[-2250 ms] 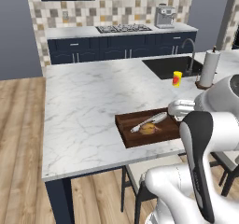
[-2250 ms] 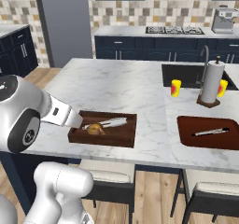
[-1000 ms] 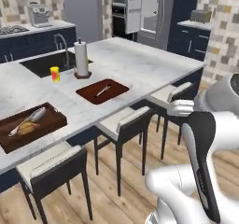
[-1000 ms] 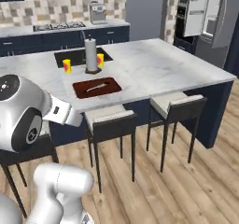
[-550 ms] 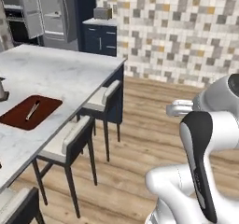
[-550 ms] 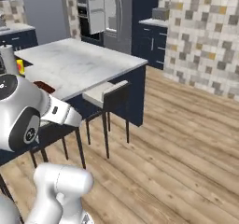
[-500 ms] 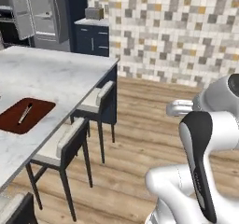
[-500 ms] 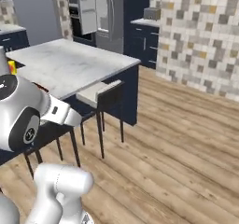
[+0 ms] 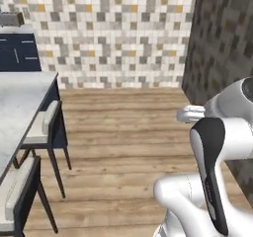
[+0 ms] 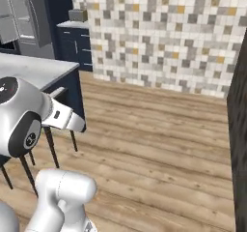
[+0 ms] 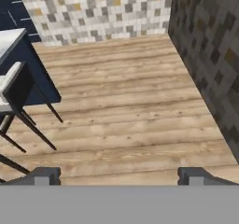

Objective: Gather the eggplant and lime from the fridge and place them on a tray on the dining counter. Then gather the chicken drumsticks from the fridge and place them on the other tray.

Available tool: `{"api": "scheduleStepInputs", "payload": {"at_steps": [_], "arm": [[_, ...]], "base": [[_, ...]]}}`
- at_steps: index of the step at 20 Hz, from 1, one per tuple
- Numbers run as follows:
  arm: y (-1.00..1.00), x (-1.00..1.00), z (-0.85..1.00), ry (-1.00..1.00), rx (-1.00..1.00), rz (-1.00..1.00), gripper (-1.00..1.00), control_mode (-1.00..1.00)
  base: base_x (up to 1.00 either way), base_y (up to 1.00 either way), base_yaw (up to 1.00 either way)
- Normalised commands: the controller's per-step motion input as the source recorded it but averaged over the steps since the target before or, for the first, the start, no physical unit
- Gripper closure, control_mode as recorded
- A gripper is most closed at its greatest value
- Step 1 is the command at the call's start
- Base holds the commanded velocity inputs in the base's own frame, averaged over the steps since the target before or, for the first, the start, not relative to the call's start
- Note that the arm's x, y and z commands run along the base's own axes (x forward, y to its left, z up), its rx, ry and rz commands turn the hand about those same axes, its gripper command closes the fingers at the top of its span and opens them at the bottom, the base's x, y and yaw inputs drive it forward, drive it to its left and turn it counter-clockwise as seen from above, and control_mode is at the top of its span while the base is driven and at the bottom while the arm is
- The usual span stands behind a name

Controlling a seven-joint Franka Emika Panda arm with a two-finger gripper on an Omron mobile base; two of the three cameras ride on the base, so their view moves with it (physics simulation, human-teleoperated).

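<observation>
The fingers stand spread wide with nothing between them, hanging over bare wooden floor. A marble surface with stools sits left, beside tiled wall.

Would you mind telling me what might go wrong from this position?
The stool stands close beside the counter; a tight path could clip its legs. A dark wall rises close on the other side, narrowing the room for the arm. The end effector is open and empty, so nothing can be dropped.
</observation>
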Motion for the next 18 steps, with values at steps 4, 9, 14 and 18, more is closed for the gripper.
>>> {"api": "scheduleStepInputs", "payload": {"at_steps": [4,9,14,18], "arm": [[0.0,0.0,0.0,0.0,0.0,0.0,-1.0,1.0],[0.0,0.0,0.0,0.0,0.0,0.0,-1.0,1.0],[0.0,0.0,0.0,0.0,0.0,0.0,-1.0,1.0],[0.0,0.0,0.0,0.0,0.0,0.0,-1.0,1.0]], "base": [[1.0,-0.05,-0.15],[1.0,-0.1,0.01],[1.0,-0.19,0.03],[1.0,-0.12,0.14]]}}
